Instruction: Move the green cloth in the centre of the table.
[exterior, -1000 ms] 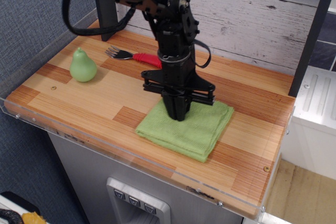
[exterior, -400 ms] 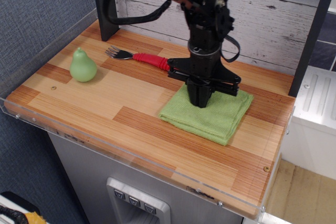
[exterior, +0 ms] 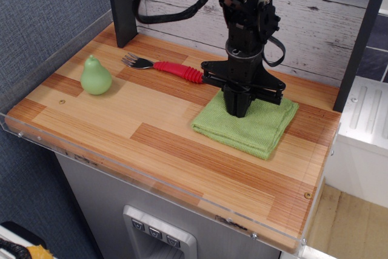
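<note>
The green cloth point(exterior: 254, 130) lies folded flat on the right part of the striped wooden table point(exterior: 121, 119), toward its back right. My black gripper point(exterior: 237, 111) points straight down with its fingers close together, pressed into the cloth near its back-left part. Whether the fingers pinch the cloth's fabric is hidden by the gripper body.
A pale-green pear point(exterior: 96, 76) stands at the left. A fork with a red handle point(exterior: 163, 67) lies behind the middle. A black post point(exterior: 121, 10) stands at the back left. A clear acrylic rim point(exterior: 151, 183) runs along the front edge.
My gripper has slid to the right and back across the table, and the green cloth has moved with it from the front middle to the back right.
</note>
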You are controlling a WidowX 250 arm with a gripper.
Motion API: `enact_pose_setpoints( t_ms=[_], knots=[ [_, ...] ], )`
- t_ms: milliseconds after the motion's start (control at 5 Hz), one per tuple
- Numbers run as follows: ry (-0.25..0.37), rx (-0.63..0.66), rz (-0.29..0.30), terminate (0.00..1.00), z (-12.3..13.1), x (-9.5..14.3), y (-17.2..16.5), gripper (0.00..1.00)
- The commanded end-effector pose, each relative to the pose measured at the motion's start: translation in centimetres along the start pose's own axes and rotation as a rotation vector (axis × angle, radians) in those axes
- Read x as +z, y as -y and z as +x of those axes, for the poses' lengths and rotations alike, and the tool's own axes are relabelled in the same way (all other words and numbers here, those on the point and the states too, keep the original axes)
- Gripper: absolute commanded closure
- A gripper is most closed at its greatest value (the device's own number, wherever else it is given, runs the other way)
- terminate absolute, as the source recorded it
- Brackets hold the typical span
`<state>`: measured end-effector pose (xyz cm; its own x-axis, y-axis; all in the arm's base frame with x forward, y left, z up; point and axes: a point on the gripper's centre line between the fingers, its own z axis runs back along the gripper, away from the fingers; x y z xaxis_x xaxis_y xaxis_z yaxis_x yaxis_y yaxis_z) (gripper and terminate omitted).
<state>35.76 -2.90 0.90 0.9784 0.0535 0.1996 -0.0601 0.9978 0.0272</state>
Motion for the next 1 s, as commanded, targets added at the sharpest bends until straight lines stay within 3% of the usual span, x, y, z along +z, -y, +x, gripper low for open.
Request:
enact_pose_setpoints(
  t_ms=[0,200,400,600,800],
  knots=[
    [0.009,-0.005,-0.006,0.0,0.4,0.1,0.2,1.0],
    [0.002,0.003,-0.008,0.0,0.6,0.4,0.2,1.0],
    [0.049,0.026,-0.024,0.0,1.0,1.7,0.1,1.0],
    [0.102,0.062,-0.06,0.0,1.4,3.0,0.2,0.0],
    [0.129,0.06,-0.083,0.0,1.7,4.0,0.4,0.0]
  ],
)
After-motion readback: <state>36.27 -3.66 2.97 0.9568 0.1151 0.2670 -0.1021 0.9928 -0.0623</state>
